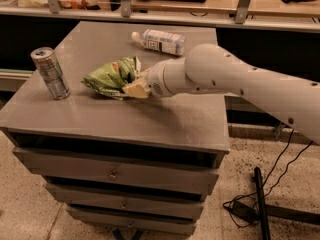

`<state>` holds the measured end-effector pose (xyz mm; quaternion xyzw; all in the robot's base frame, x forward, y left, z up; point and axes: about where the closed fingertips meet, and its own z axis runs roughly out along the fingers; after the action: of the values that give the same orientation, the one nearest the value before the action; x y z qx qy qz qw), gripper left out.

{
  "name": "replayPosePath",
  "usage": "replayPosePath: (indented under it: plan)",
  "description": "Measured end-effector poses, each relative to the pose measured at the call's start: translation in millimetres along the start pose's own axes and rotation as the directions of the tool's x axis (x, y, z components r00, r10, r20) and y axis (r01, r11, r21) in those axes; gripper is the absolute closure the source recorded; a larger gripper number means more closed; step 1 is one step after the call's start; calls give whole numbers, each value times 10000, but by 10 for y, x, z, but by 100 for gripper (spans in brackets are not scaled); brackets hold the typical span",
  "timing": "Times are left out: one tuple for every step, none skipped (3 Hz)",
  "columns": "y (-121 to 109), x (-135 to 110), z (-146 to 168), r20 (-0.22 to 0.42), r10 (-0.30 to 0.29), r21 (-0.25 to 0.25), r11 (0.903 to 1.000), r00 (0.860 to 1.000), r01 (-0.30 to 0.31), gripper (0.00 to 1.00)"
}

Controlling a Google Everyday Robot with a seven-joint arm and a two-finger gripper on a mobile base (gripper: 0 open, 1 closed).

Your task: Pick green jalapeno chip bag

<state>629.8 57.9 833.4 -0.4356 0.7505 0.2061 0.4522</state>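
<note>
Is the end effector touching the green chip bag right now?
Touching. The camera view shows the end effector pressed into the right end of the green jalapeno chip bag, with no gap.
</note>
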Motion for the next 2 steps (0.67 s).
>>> replayPosePath:
  plan:
    - [18,-441,-436,817,-280,476,9986,9963,242,100]
    - [58,-948,-858,1640,-769,727,9952,9835,657,100]
